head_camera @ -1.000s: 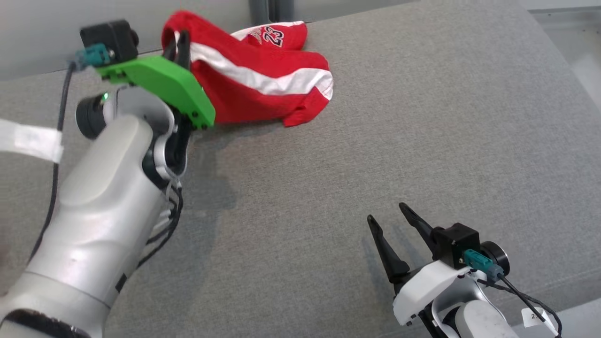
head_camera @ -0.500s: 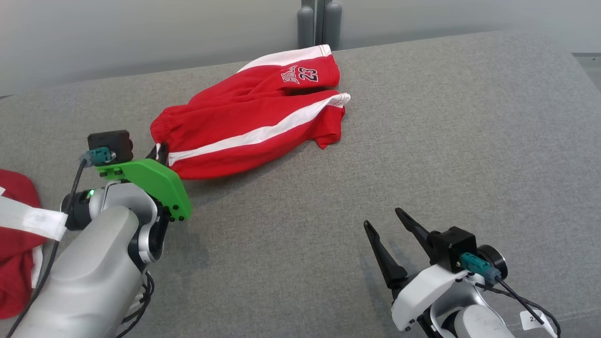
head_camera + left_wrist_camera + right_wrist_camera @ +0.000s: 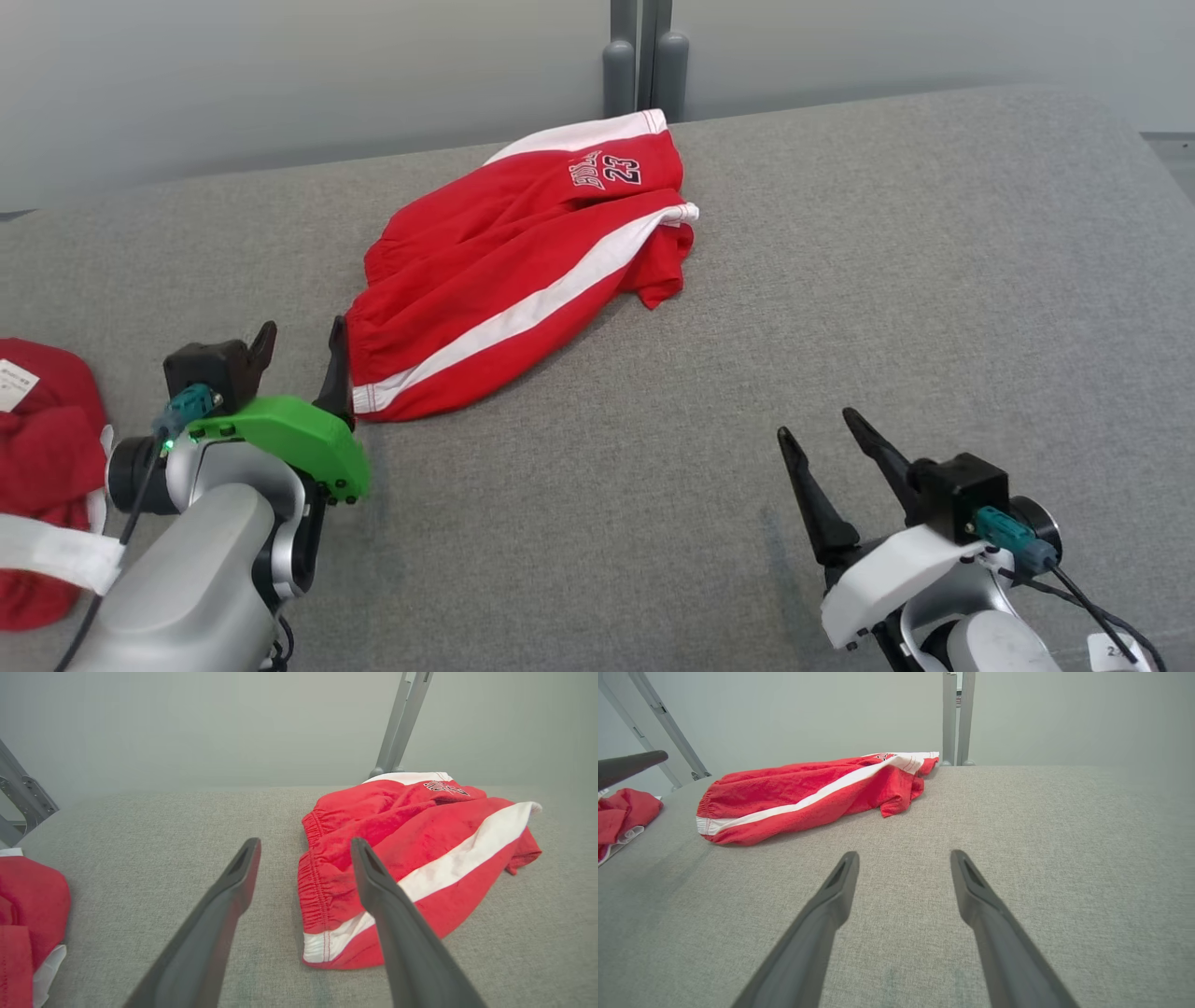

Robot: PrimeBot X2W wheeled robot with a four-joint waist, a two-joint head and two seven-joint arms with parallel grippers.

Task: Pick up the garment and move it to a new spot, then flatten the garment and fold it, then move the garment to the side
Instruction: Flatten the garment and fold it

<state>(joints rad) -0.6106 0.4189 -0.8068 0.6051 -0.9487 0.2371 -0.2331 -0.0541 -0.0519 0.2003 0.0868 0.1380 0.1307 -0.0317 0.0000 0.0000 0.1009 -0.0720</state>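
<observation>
The garment (image 3: 523, 280) is a pair of red shorts with a white side stripe and the number 23. It lies stretched out on the grey padded surface (image 3: 840, 280), waistband toward me. My left gripper (image 3: 302, 334) stands open at that waistband, its right finger beside the near corner, holding nothing. In the left wrist view the garment (image 3: 420, 858) lies ahead and to the right, and the waistband edge shows between the open fingers of the left gripper (image 3: 304, 847). My right gripper (image 3: 818, 426) is open and empty at the lower right, well away from the garment (image 3: 808, 793).
A second red cloth (image 3: 47, 448) with a white label sits bunched at the surface's left edge, close to my left forearm. Two grey posts (image 3: 644, 65) stand behind the far edge. In the right wrist view, a left-gripper finger (image 3: 630, 765) crosses the far left.
The left gripper, shut on the garment's waistband before, has opened and let go. The garment now lies stretched out. The head view has shifted. The right gripper stays open.
</observation>
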